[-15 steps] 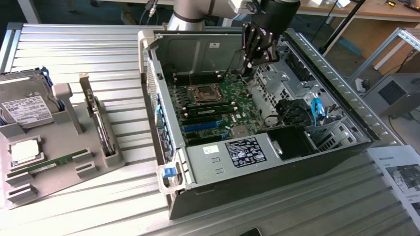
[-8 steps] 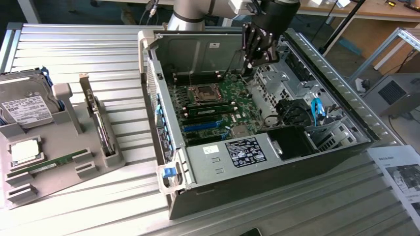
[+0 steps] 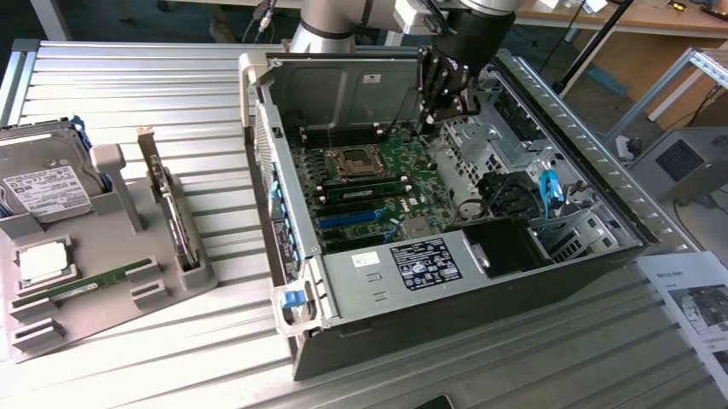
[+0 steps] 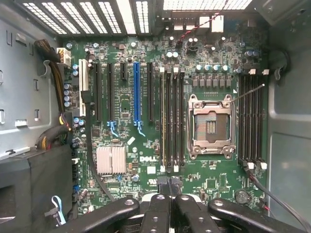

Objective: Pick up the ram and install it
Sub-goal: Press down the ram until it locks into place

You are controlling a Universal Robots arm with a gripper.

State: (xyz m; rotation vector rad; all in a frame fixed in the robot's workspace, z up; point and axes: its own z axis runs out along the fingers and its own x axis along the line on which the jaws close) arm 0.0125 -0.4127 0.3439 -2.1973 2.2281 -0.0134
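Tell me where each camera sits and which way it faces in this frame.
Exterior view: off the arm, raised, looking down into the open computer case; the arm and pincer show.
Wrist view: on the wrist, facing the motherboard head-on; the shut pincer shows.
Shared: the motherboard, CPU socket and pincer.

The exterior view's edges crop the arm, the hard drive and a printed sheet; the wrist view's edge cuts off the hand behind its fingers.
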